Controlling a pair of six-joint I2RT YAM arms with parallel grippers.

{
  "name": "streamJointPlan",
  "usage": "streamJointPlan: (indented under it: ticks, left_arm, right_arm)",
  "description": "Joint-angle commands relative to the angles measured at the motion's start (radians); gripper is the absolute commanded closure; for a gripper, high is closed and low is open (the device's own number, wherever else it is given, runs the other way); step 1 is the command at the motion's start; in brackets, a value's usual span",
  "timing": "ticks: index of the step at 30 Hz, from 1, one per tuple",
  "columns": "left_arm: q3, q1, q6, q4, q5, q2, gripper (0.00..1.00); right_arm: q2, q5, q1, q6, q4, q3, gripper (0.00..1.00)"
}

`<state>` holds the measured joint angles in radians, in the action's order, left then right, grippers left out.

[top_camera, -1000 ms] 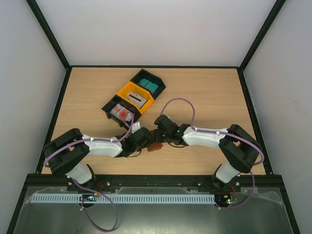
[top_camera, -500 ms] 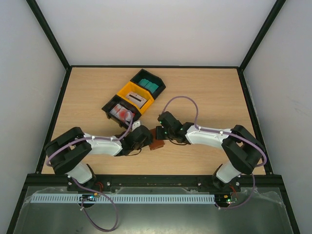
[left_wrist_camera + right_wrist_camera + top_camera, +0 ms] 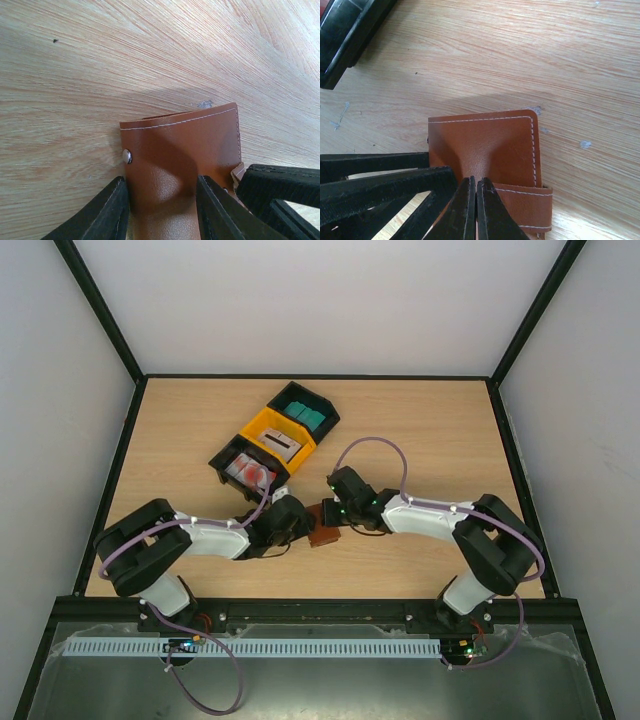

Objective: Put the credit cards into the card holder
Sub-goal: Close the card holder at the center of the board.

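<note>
Card holder (image 3: pixel 322 534): brown leather, folded shut, lying flat on the table (image 3: pixel 440 420) close to its near edge, about midway between the left and right edges.
Markings on holder: white stitching (image 3: pixel 532 150) along the edges, one metal stud (image 3: pixel 127 156) at its side, and a strap (image 3: pixel 525 206) across one end. I read no lettering on the leather that shows.
Left gripper (image 3: pixel 161 181): my fingers stand apart with the holder between them. One pad sits against the edge by the stud, the other overlaps the leather. Whether they are actually clamping it, I cannot tell.
Right gripper (image 3: pixel 475 184): my jaws are closed together, tips resting on the holder's top face, where the leather dimples.
Teal cards (image 3: pixel 308 418): in the far black bin (image 3: pixel 322 403), well apart from the holder.
Grey card (image 3: pixel 281 443): in the yellow bin (image 3: pixel 256 430), the middle of the diagonal row.
White cards (image 3: pixel 250 474): in the near black bin (image 3: pixel 221 462), nearest my left wrist. Their red markings are too small to read.
</note>
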<state>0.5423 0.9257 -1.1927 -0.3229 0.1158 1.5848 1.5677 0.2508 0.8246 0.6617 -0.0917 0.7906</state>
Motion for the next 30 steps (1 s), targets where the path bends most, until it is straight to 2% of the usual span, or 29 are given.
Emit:
streamJointPlan:
  ticks: [1, 14, 21, 26, 30]
  left_arm:
    - [-0.061, 0.006, -0.01, 0.224, -0.079, 0.066, 0.6]
    - [-0.077, 0.006, -0.036, 0.219, -0.069, 0.059, 0.61]
    - [-0.083, 0.005, -0.035, 0.22, -0.066, 0.043, 0.61]
    - [-0.079, 0.006, -0.027, 0.226, -0.065, 0.032, 0.61]
    - [-0.082, 0.005, -0.027, 0.221, -0.07, 0.034, 0.61]
  right_arm:
    - [0.019, 0.044, -0.003, -0.021, 0.008, -0.008, 0.98]
    - [0.033, 0.091, -0.005, -0.019, 0.006, -0.022, 0.98]
    - [-0.026, 0.131, -0.005, -0.004, 0.023, -0.019, 0.98]
    - [-0.108, 0.079, -0.005, 0.0, 0.013, -0.013, 0.83]
    - [-0.141, -0.003, -0.004, -0.001, -0.028, -0.014, 0.79]
